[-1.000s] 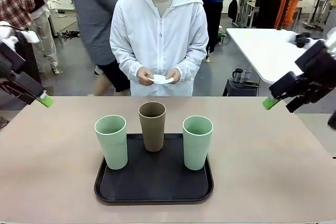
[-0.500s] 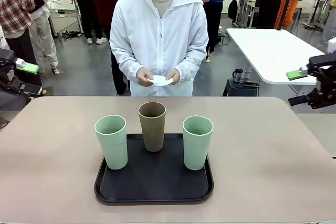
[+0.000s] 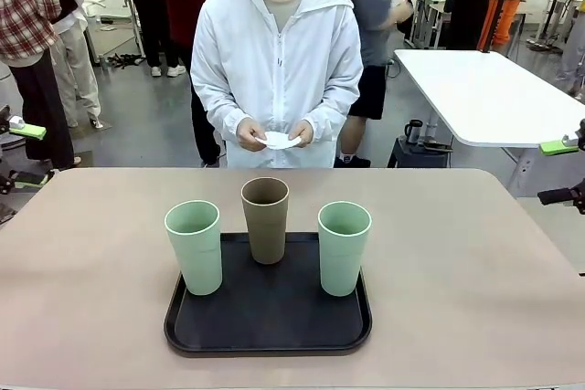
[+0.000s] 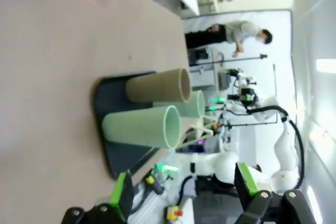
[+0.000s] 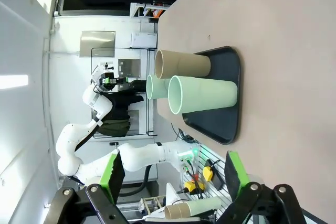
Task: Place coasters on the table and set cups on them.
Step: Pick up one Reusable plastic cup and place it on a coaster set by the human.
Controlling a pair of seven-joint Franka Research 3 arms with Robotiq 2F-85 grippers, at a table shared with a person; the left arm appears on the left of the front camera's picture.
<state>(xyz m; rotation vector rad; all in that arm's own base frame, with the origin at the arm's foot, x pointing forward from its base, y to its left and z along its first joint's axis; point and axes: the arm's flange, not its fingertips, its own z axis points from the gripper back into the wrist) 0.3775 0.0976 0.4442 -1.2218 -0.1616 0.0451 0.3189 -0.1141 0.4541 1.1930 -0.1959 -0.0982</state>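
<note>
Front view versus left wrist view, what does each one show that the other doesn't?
Front: a person's hands holding white coasters beyond the far edge. Left wrist: the left pincer up close, open, with the scene rolled sideways so the cups look laid over. Both: three cups standing on the black tray on the table.

The tray [image 3: 265, 331] lies on the desk [image 3: 457, 271] midway between the left jaws and the right jaws, well apart from both. Three cups stand upright on it: one cup [image 3: 194, 248] toward the left jaws, another cup [image 3: 344, 248] toward the right jaws, and the third cup [image 3: 265, 221] between and behind them. Beyond the desk, a person [image 3: 279, 52] holds the coasters [image 3: 280, 140].
</note>
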